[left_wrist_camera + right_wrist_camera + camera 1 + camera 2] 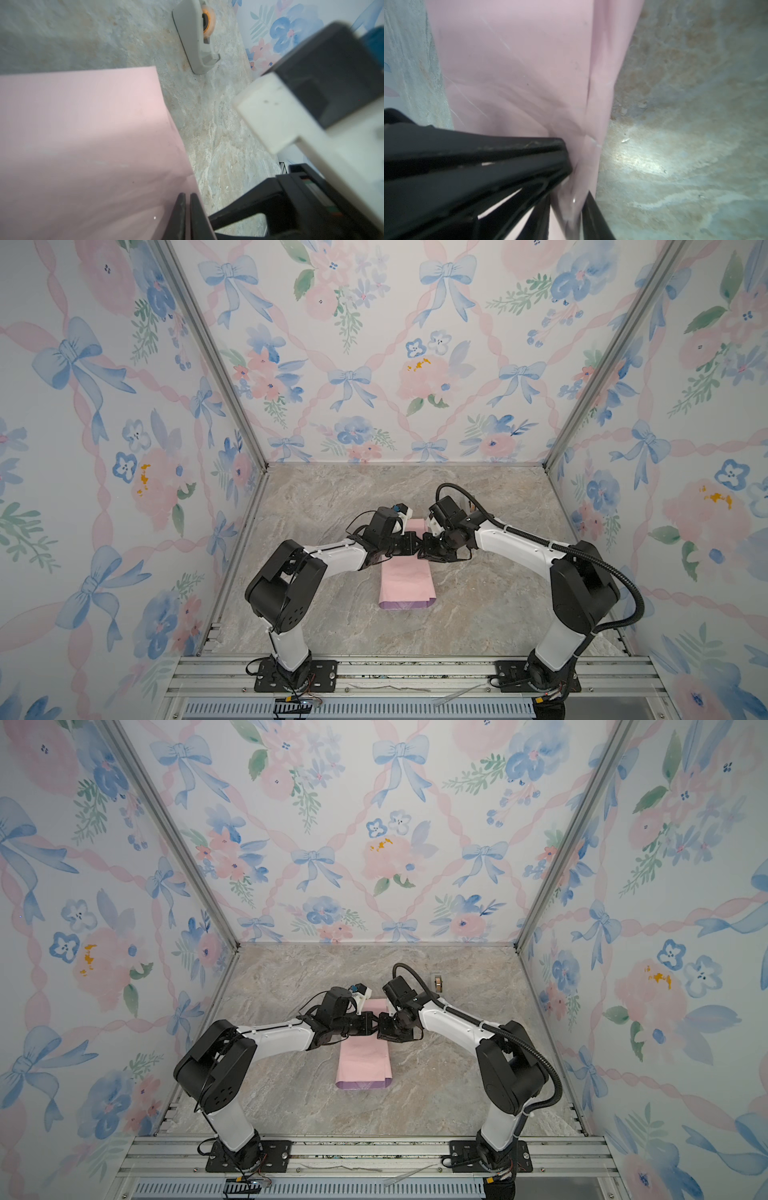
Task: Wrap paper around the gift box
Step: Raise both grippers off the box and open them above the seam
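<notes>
While both top views show the paper (407, 580) folded into a strip running near-to-far on the table (478, 614), the left gripper (417, 545) and right gripper (425, 548) meet tip-to-tip over its middle, each from its own side, so neither arm's nearer. Left wrist cam: the left gripper (188, 200) has its jaws almost together at the paper's right edge, looks like a pinch. Right wrist cam: the right gripper (569, 204) is clamped narrow on a raised fold, and the gift box isn't visible, presumably it's underneath.

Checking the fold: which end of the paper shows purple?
The near end of the paper, lowest in both top views; the far end is plain pink.
</notes>
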Robot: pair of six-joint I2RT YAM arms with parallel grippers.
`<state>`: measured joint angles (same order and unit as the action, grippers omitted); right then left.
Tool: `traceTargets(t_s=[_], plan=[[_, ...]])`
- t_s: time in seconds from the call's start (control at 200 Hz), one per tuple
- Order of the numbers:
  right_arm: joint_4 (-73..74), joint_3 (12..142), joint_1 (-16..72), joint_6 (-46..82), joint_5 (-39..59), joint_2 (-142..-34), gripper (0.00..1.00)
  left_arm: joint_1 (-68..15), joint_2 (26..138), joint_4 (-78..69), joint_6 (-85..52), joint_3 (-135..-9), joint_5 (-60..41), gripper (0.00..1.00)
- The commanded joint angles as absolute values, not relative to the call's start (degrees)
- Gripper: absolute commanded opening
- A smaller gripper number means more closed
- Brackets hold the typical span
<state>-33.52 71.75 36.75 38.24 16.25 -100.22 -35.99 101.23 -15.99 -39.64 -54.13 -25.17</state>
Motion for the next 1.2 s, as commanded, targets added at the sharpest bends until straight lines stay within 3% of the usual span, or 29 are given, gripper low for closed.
traceTargets(t_s=[0.0, 0.155, 0.285, 0.495, 0.825, 1.195], plan=[[-33.76, 70.4, 36.9, 38.87, 16.48, -98.81, 0.3, -36.16, 102.64, -15.66, -39.99, -52.32, -23.89, 0.1], [-35.74, 71.25, 36.42, 38.18, 15.86, -96.15, 0.51, -36.13, 102.92, -15.67, -39.9, -49.48, -22.85, 0.09], [-39.35, 71.59, 34.28, 37.18, 14.19, -91.27, 0.53, -36.17, 102.75, -15.67, -39.73, -48.26, -22.8, 0.09], [-40.81, 71.28, 33.14, 37.18, 15.33, -89.47, 0.4, -36.12, 102.7, -15.69, -39.73, -48.21, -22.84, 0.09], [-38.04, 72.58, 34.3, 37.37, 16.99, -95.95, 0.44, -36.18, 102.56, -15.68, -39.73, -48.44, -22.98, 0.09], [-34.65, 72.6, 34.36, 37.44, 18.6, -100.19, 0.28, -36.12, 102.57, -15.68, -39.72, -48.59, -22.95, 0.09]])
